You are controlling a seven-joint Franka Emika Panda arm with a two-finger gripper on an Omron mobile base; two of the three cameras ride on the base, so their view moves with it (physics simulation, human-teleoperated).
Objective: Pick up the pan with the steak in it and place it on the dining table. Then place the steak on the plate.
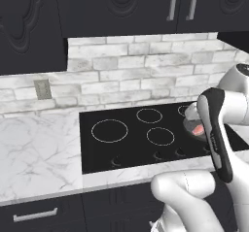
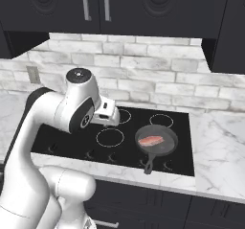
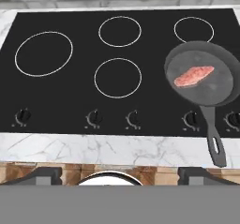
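nothing done yet: the pan (image 3: 201, 75) sits on the cooktop's (image 3: 70, 96) right burners, the steak (image 3: 193, 76) lying in it, handle toward the near edge; the gripper (image 3: 119, 178) hangs well above, jaws spread, empty, everything left

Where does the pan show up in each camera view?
Left base view: pan at right, mostly hidden behind the arm.
Right base view: right of centre, handle toward the counter edge.
Hand view: right side, handle down.
Shared landmark: the black cooktop.
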